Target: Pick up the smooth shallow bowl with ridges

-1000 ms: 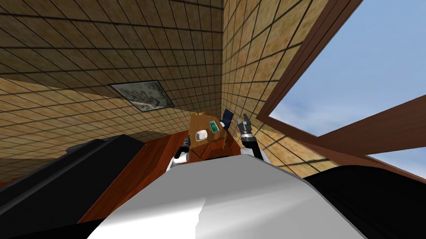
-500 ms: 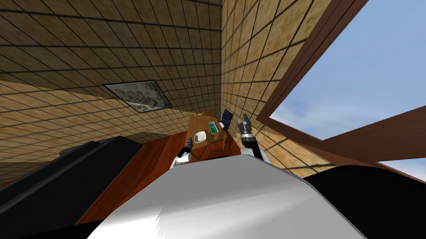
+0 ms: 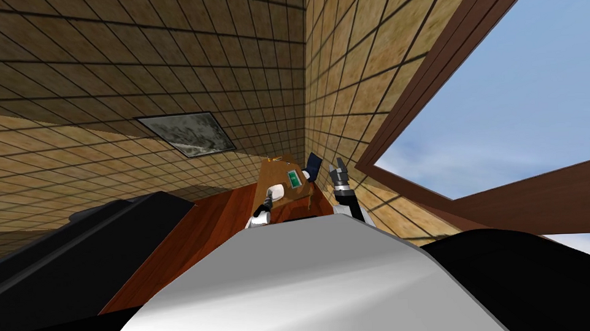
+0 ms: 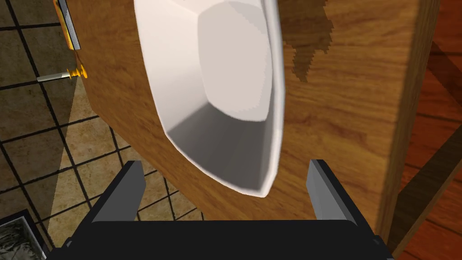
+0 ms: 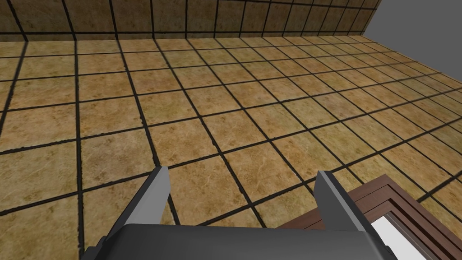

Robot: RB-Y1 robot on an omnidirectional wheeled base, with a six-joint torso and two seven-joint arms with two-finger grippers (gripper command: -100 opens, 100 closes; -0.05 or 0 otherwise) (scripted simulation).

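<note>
One white, faceted shallow bowl (image 4: 216, 90)

Bright even light, strong edge distortion.

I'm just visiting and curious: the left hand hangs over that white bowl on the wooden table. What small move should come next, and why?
Probably ease the left gripper closer to the white bowl. Its fingers stand open, with the bowl's near end lined up between them on the wooden table but not touched, so closing now would likely grip nothing.
</note>
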